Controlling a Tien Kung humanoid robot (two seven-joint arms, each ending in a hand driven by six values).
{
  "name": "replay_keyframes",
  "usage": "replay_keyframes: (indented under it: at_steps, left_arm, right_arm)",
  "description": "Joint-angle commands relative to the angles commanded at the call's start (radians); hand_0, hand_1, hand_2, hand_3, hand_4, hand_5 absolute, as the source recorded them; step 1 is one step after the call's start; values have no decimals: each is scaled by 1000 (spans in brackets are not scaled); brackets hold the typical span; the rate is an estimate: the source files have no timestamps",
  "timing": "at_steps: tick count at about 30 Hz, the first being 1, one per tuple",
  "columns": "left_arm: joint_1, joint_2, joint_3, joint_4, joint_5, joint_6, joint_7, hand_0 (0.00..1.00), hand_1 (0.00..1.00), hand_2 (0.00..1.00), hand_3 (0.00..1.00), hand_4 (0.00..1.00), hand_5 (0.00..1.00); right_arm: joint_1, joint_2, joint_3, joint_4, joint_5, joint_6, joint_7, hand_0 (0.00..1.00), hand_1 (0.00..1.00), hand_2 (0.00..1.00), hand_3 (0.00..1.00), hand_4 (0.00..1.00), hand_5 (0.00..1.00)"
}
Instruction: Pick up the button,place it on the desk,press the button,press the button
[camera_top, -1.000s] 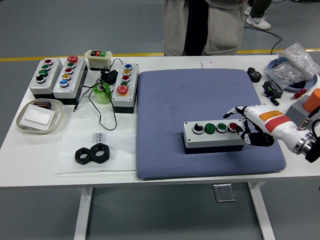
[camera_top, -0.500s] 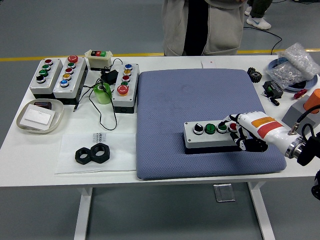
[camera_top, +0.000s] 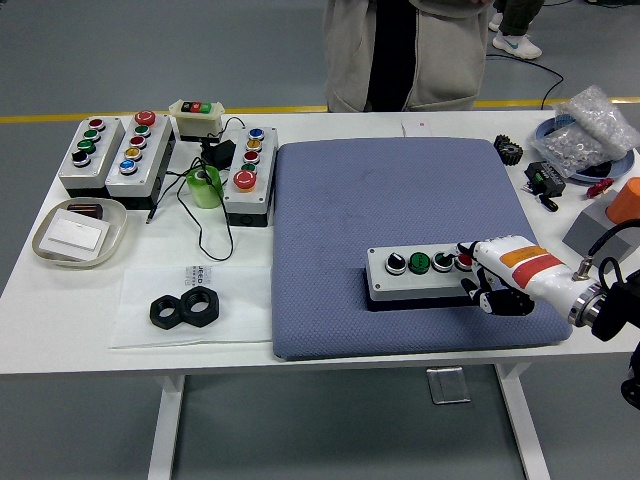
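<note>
While a person (camera_top: 415, 50) stands at the far side of the white surface (camera_top: 230, 330), a blue mat (camera_top: 400, 210) covers its middle. On the mat's near right part lies the grey button box (camera_top: 418, 274). Over its right end rests the right hand (camera_top: 490, 275), fingers curled, holding nothing, on the red button (camera_top: 464, 262).

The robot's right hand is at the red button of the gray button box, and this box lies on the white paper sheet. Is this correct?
Not quite. In the head view the right hand is at the red button of the gray button box, but the box lies on the blue mat, not on the white paper sheet.
</note>
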Motion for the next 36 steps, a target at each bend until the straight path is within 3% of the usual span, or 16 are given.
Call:
replay_keyframes:
  at_steps: [7,10,11,16,17,18,22,23,28,29,34,35,36]
  left_arm:
    - [4,0,-1,0,4,0,0,756,828,872,831,636,998]
    - [5,1,-1,0,3,0,0,756,828,872,831,636,998]
    - [5,1,0,0,3,0,0,757,828,872,831,635,998]
    - [5,1,3,0,-2,-1,-2,757,828,872,831,635,998]
    - [4,2,4,0,-3,-1,-2,753,828,872,831,638,998]
    - [4,2,5,0,-4,-2,-2,753,828,872,831,638,998]
    - [4,2,6,0,-6,-2,-2,753,828,872,831,638,998]
    - [4,2,6,0,-7,-2,-2,753,828,872,831,637,998]
    - [4,1,5,0,-4,-2,-2,753,828,872,831,637,998]
    - [4,1,6,0,-5,-2,-2,755,828,872,831,638,998]
    - [2,2,8,0,-9,-2,-4,755,828,872,831,638,998]
    - [2,2,8,1,-9,-3,-4,754,828,872,831,637,998]
    - [1,2,8,0,-9,-3,-4,754,828,872,831,637,998]
  right_arm:
    - [-8,-1,16,4,-3,-5,1,204,18,154,719,451,2]
    - [-21,-7,62,31,0,-38,8,204,18,154,719,451,2]
    - [-23,-10,73,38,0,-46,8,245,40,178,748,556,2]
    - [-35,-29,148,90,6,-86,4,245,40,178,748,556,2]
    - [-40,-33,164,102,11,-91,1,286,62,213,810,643,2]
    - [-43,-36,179,109,16,-93,-1,286,62,213,810,643,2]
    - [-65,-47,244,135,50,-70,-29,286,62,213,810,643,2]
    - [-74,-47,267,135,72,-61,-25,407,354,480,985,650,31]
    - [-113,-44,347,132,198,-72,5,407,354,480,985,650,31]
    - [-126,-41,375,132,240,-75,17,754,715,887,998,736,211]
    - [-184,-20,513,129,442,-111,106,754,715,887,998,736,211]
    - [-190,-17,540,129,488,-115,121,899,841,934,963,729,251]
    - [-197,-14,561,125,527,-121,141,899,841,934,963,729,251]
